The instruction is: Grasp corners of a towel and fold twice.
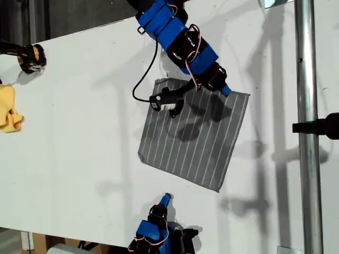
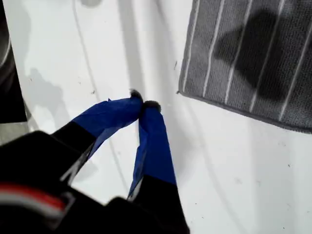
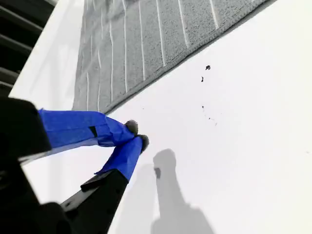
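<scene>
Two blue-taped arms work over a white worktop, where the towel, grey with thin white stripes, lies flat and unfolded, turned at an angle, nearer the exterior view's right. My first gripper sits at the worktop's near edge in the exterior view, apart from the towel; its fingers are pressed together on nothing, with one towel corner ahead of them. My second gripper hangs at the towel's far edge, close to the corner towards the exterior view's right. Its fingers are also closed and empty, just beside the cloth edge.

No fold looks begun, so the step in hand is probably taking hold of the corners. To do it well, each gripper should open before coming down and straddle a corner tip. It should pinch only the cloth, not scrape the worktop. Both should then lift evenly so that the stripes stay parallel as the cloth is carried across.
</scene>
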Available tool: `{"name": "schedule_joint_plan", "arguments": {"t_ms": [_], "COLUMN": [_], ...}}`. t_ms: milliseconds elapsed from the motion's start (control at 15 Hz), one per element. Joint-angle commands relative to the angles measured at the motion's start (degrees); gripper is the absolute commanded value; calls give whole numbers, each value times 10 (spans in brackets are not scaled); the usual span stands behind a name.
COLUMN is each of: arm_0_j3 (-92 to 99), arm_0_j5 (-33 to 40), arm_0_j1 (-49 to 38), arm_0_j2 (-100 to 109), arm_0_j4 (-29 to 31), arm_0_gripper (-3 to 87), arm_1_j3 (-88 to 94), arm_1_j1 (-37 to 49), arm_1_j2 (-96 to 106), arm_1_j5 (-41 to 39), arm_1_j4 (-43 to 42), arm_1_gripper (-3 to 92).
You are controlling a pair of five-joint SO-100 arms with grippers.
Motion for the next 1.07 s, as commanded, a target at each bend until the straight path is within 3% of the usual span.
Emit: {"name": "schedule_joint_plan", "arguments": {"t_ms": [0,267,467,1000], "arm_0_j3": [4,4,4,4], "arm_0_j5": [-1,-18,-18,-22], "arm_0_j1": [6,33,34,40], "arm_0_j2": [4,4,4,4], "arm_0_j4": [-1,-1,-1,-1], "arm_0_gripper": [-15,-15,-15,-15], "arm_1_j3": [-23,-9,4,21], "arm_1_j1": [-9,-21,-18,-6], "arm_1_j2": [8,-11,-61,-156], "arm_1_j5": [-21,-21,-21,-18], "arm_1_j4": [-10,-13,-5,-6], "arm_1_gripper": [2,262,345,368]}}
